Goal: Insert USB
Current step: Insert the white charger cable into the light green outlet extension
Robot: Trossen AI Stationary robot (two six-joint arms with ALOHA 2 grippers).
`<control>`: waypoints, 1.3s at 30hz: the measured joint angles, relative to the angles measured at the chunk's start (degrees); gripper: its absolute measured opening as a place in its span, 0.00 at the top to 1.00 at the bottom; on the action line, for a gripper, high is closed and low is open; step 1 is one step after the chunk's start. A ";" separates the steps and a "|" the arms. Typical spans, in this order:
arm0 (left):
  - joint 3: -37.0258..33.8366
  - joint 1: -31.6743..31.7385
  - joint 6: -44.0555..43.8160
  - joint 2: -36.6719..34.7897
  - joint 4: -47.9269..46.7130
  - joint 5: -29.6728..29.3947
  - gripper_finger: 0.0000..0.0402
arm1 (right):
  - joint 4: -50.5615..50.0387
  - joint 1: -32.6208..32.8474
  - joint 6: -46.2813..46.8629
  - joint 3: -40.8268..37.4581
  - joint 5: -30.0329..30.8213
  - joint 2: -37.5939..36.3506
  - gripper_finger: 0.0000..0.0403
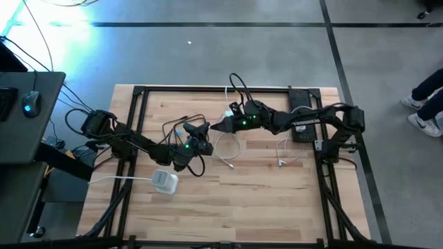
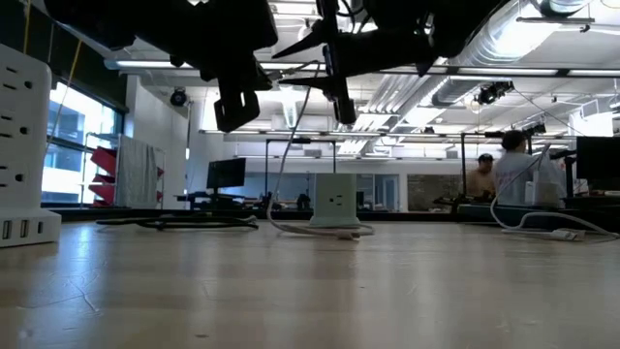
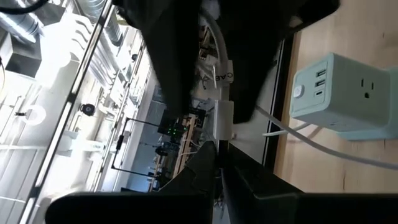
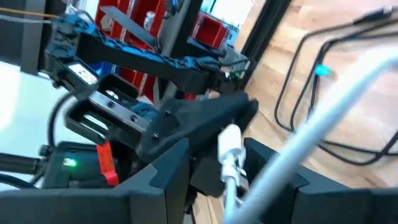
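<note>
Above the table's middle, my left gripper (image 1: 203, 131) (image 3: 217, 163) is shut on a white USB plug (image 3: 222, 121). Its white cable (image 3: 214, 43) runs back between the fingers of my right gripper (image 1: 218, 126) (image 4: 217, 154), which faces the left one. The right fingers stand apart, wider than the cable, just behind the plug (image 4: 230, 146); whether they touch it I cannot tell. A white power cube (image 1: 165, 181) (image 3: 345, 93) with USB ports in one face rests on the wood, nearer the front edge than the left gripper. The cable (image 2: 281, 165) hangs down to the table. My left gripper pinches the free end of the USB plug (image 3: 219, 142) between its two fingertips. The fingers lie about level, in line with the plug. The plug is lifted clear of the table, and its cable leads away toward the right gripper.
A second white cube (image 2: 336, 201) stands farther back. Black cables (image 1: 181, 124), a loose white cable (image 1: 282, 160) and a black power strip (image 1: 304, 123) lie on the wood inside the black frame (image 1: 208, 88). People are in the room beyond (image 2: 504, 165).
</note>
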 joint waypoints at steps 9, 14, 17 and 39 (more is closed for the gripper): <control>0.00 -0.13 -0.02 0.00 0.04 -0.84 1.00 | 3.32 0.00 0.23 0.00 0.14 0.97 0.70; 0.00 -0.13 -0.04 0.00 0.06 -1.15 1.00 | 2.84 0.00 0.23 0.00 0.50 0.97 0.80; 0.00 -0.13 -0.09 0.00 0.13 -1.29 1.00 | 2.58 0.00 0.23 0.00 1.16 0.97 0.87; 0.00 -1.01 -1.03 0.00 0.07 -2.35 1.00 | 2.42 -0.17 -2.83 -0.02 0.96 0.97 0.92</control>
